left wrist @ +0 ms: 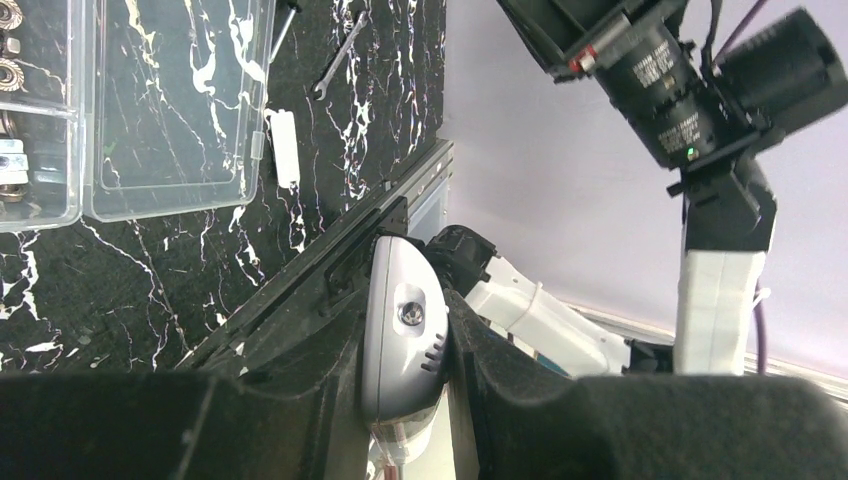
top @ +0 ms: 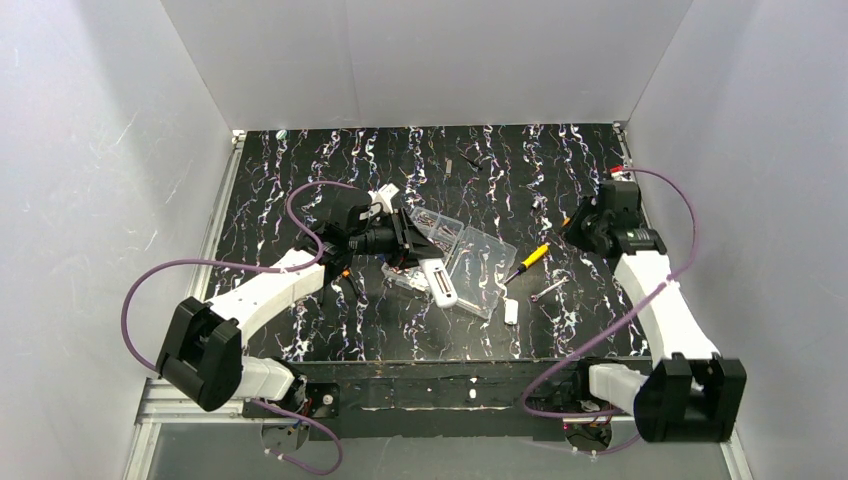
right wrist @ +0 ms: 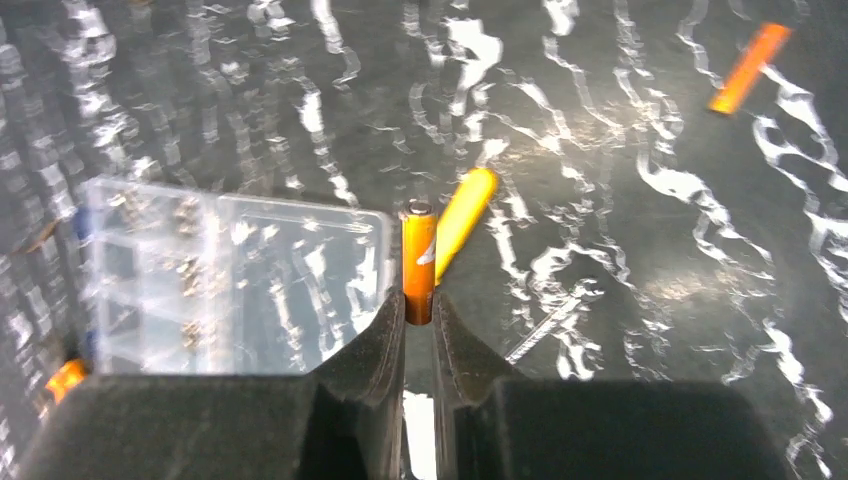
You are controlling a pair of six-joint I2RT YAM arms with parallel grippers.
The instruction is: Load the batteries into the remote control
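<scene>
My left gripper [top: 412, 252] is shut on one end of the white remote control [top: 438, 282], which it holds over the clear box. In the left wrist view the remote control [left wrist: 400, 340] is clamped edge-on between the black fingers of the left gripper [left wrist: 405, 300]. My right gripper [right wrist: 418, 300] is shut on the lower end of an orange battery [right wrist: 418, 250], which stands upright above the table. A second battery [right wrist: 750, 68] lies on the table farther off. In the top view the right gripper [top: 572, 228] hovers at the table's right side.
A clear compartmented screw box [top: 470, 255] lies open mid-table. A yellow-handled screwdriver [top: 533, 258] and a small wrench [top: 548, 290] lie right of it. A small white plastic piece [top: 511, 312] rests near the front edge. White walls enclose the black marbled table.
</scene>
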